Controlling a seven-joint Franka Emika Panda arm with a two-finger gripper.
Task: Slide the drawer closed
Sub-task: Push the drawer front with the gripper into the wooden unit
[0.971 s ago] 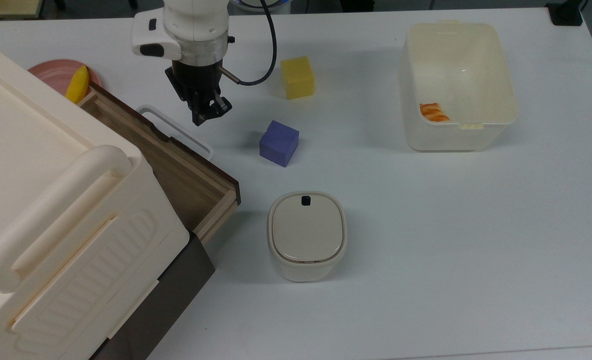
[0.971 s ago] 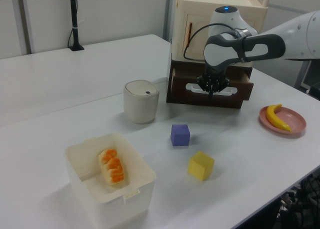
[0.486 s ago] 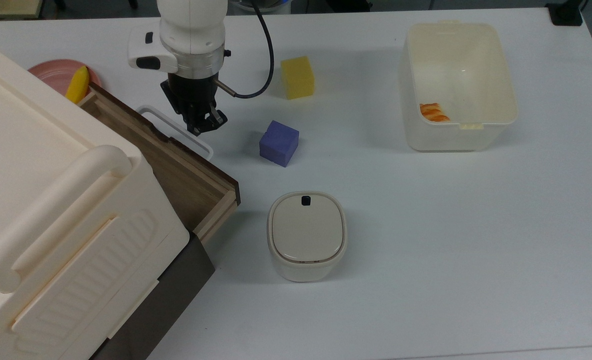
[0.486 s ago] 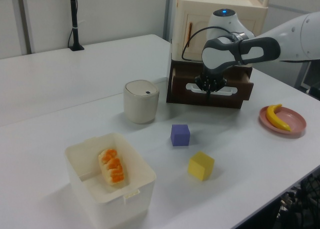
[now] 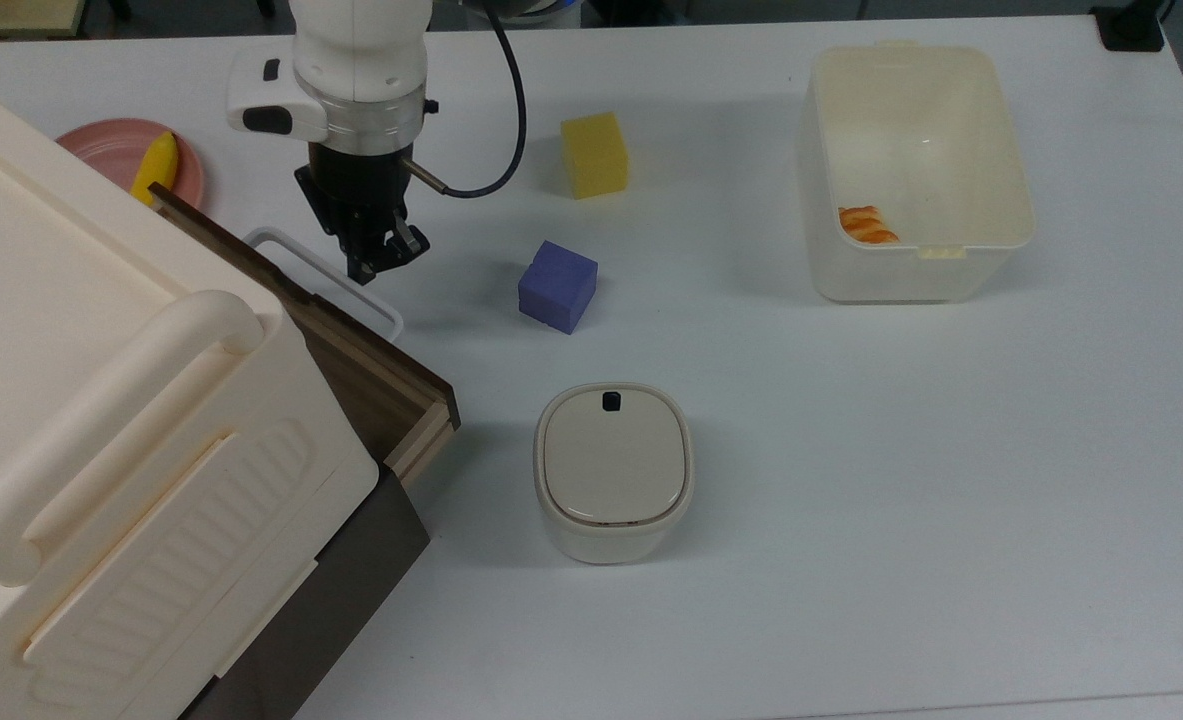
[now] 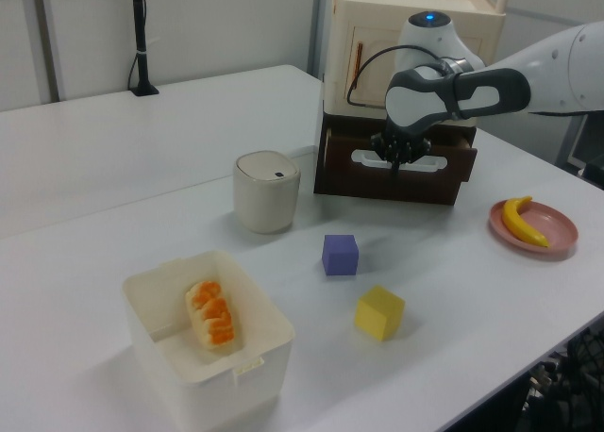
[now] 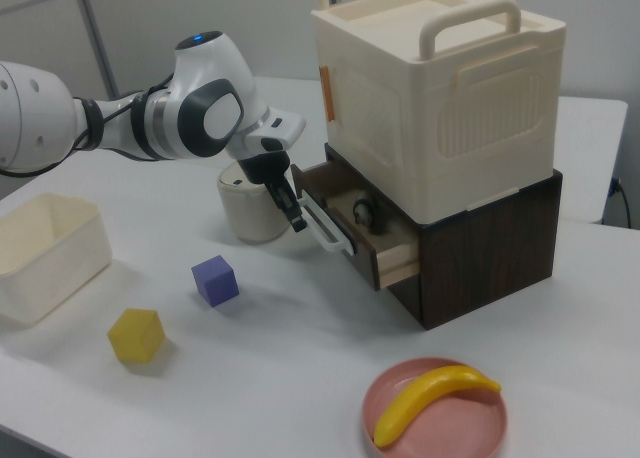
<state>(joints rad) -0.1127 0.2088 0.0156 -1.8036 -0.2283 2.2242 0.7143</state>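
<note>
The drawer (image 5: pixel 379 377) sticks partly out of the dark cabinet under the cream box, in the top view's left. Its dark front panel (image 6: pixel 444 165) carries a white loop handle (image 5: pixel 323 276). My gripper (image 5: pixel 372 267) is shut, and its tips press on the outer side of that handle. In the right view the gripper (image 7: pixel 296 222) points down at the handle (image 7: pixel 326 230), and the light-wood drawer side (image 7: pixel 392 259) shows. In the left view the gripper (image 6: pixel 396 161) hangs in front of the panel.
A purple cube (image 5: pixel 557 286) lies just right of the gripper in the top view, with a yellow cube (image 5: pixel 594 154) beyond it. A beige lidded container (image 5: pixel 613 468) stands near the drawer's corner. A translucent bin (image 5: pixel 991 150) is far right. A banana (image 5: pixel 154 165) rests on a pink plate (image 5: pixel 101 146).
My gripper has moved toward the top view's left against the handle. The drawer has slid further into the cabinet, so less of its floor shows.
</note>
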